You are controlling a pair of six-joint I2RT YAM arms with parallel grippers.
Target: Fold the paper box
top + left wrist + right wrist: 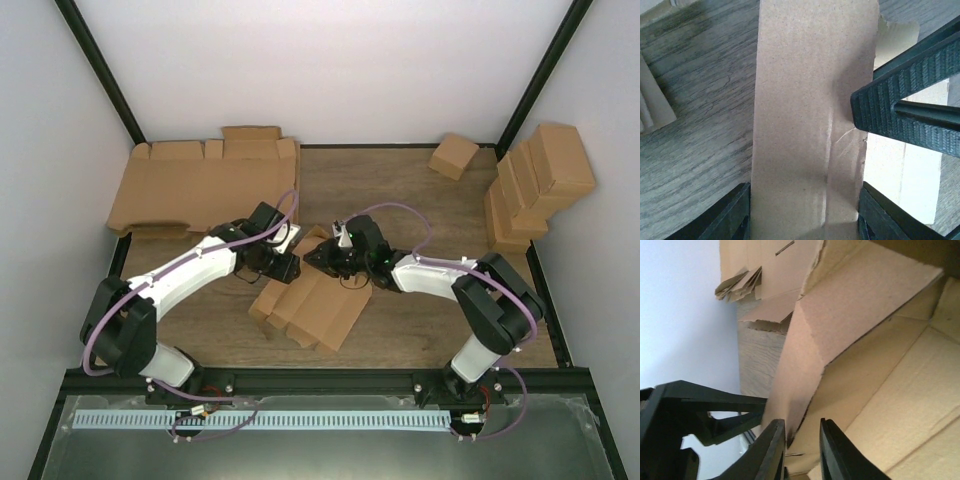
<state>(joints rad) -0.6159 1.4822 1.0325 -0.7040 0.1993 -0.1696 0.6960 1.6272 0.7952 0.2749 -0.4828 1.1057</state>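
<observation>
Okay, top view first: the paper box (318, 308) sits mid-way across the table (420, 200), closer to the near edge than the far one. It lies at a slant to that edge, with 1 panel lifted at its far end. Both arms reach in over that lifted end, left gripper (288, 264) and right gripper (320, 262) nearly nose to nose, so neither is really nearer. Big cardboard sheets (200, 185) fill the far left corner and a stack of cartons (535, 185) sits by the right edge, only the stack well apart from the box.

Left wrist view: a cardboard panel runs straight away from the camera and fills the gap between the 2 fingers (730, 220), its edges right up against both. Can't tell if it's actually squeezing.

Right wrist view: jaws a little apart, a raised wall's edge dipping into the gap, doesn't look pinched. The box is half-formed and open, with nothing inside that I can see. My guess is the next move turns on that wall standing between the 2 grippers.
</observation>
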